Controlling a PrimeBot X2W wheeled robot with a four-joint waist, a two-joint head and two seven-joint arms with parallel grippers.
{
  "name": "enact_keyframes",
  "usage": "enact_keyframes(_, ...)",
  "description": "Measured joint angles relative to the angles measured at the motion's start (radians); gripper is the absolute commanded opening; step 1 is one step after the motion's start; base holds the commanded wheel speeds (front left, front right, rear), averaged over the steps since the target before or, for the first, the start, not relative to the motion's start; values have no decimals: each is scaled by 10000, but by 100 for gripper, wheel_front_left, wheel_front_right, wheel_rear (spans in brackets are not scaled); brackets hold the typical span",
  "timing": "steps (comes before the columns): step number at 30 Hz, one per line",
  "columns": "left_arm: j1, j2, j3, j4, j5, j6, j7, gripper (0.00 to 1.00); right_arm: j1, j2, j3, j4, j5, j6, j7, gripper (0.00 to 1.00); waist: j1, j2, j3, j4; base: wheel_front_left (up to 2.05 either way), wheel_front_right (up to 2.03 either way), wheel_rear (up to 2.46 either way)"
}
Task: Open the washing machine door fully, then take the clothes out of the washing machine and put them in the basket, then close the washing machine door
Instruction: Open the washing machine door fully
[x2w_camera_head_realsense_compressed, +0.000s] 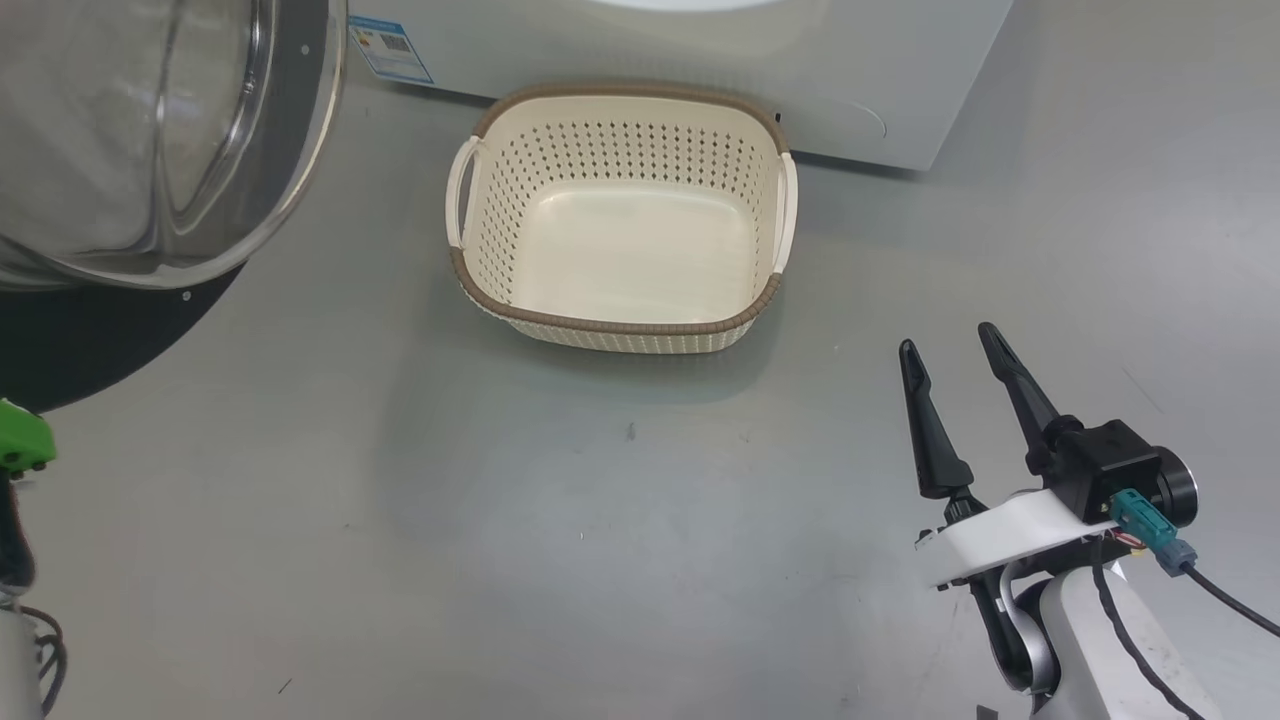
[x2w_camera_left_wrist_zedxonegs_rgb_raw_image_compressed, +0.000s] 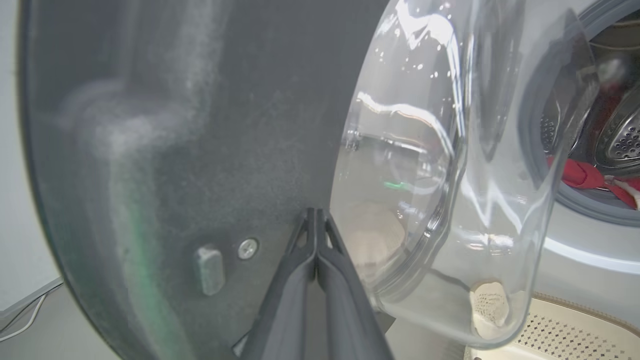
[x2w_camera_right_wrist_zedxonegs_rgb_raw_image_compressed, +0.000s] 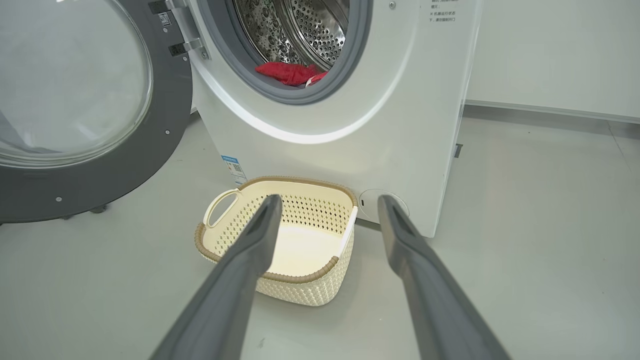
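Closed left pincer (x2w_camera_left_wrist_zedxonegs_rgb_raw_image_compressed: 316, 215) at door (x2w_camera_left_wrist_zedxonegs_rgb_raw_image_compressed: 200, 125)

Right claw (x2w_camera_head_realsense_compressed: 948, 340): long dark tapered fingers (x2w_camera_head_realsense_compressed: 930, 430), white bracket (x2w_camera_head_realsense_compressed: 1010, 530), teal connector (x2w_camera_head_realsense_compressed: 1145, 520), black cable (x2w_camera_head_realsense_compressed: 1230, 600), pale forearm (x2w_camera_head_realsense_compressed: 1090, 640).

The washing machine door (x2w_camera_right_wrist_zedxonegs_rgb_raw_image_compressed: 75, 100), dark-rimmed with a bulging clear glass bowl, stands swung wide open at the left of the white washing machine (x2w_camera_right_wrist_zedxonegs_rgb_raw_image_compressed: 350, 145). Red clothes (x2w_camera_right_wrist_zedxonegs_rgb_raw_image_compressed: 289, 73) lie low in the steel perforated drum (x2w_camera_right_wrist_zedxonegs_rgb_raw_image_compressed: 310, 25), at the grey seal (x2w_camera_right_wrist_zedxonegs_rgb_raw_image_compressed: 357, 60). The cream basket (x2w_camera_right_wrist_zedxonegs_rgb_raw_image_compressed: 312, 294), brown-rimmed and upright, sits empty on the floor (x2w_camera_right_wrist_zedxonegs_rgb_raw_image_compressed: 525, 225) just before the machine.
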Motion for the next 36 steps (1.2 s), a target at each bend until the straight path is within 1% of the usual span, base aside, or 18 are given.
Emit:
enact_keyframes(6,-332,360,293,337,-134,-2,0,0,-176,-77,-54,-17,-67,0,2,100,0,0,405,-66,0,0,0)
enact_keyframes(12,-614,497,445,635,-228,-2,-4,0,-287,-151,-104,-23,-69,0,2,100,0,0,637,-112,0,0,0)
enact_keyframes(19,-773,499,370,984,-232,-15,-105,0,-359,-184,-146,46,-69,-2,0,100,0,0,704,-95,0,0,0)
enact_keyframes(26,-803,407,46,1486,-59,-113,-314,0,-366,-148,-142,336,-63,0,-6,100,0,0,391,-39,0,0,0)
enact_keyframes(36,-745,236,-581,1639,416,-357,-533,0,-366,50,-119,779,61,35,-94,100,0,0,-398,-44,0,0,0)
